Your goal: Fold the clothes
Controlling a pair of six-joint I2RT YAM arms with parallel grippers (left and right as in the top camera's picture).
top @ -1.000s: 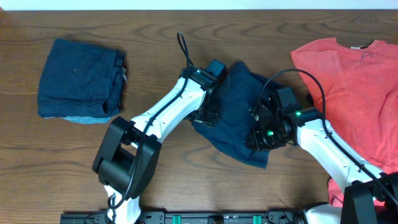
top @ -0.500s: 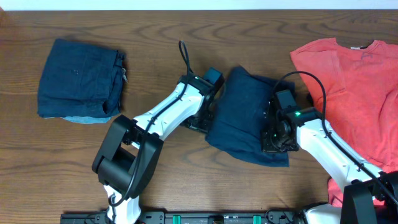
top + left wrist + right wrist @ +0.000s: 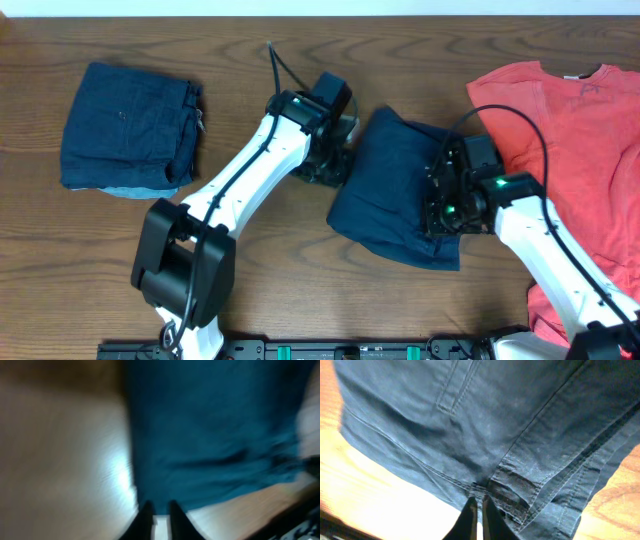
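The right claw is closed, empty, above the navy shorts; the left claw sits clenched, empty, just beside them.

Table: dark brown wood, bold wavy grain running left to right. Semi-gloss surface. Bright glare patches on it in both wrist views, where it reads much paler, tan to orange. Pale strip along the far edge, beyond the tabletop. Can't tell what it is.

Overhead: looks straight down from afar, covering the whole table.
Wrists: close-up on the navy shorts, which the overhead view also shows.
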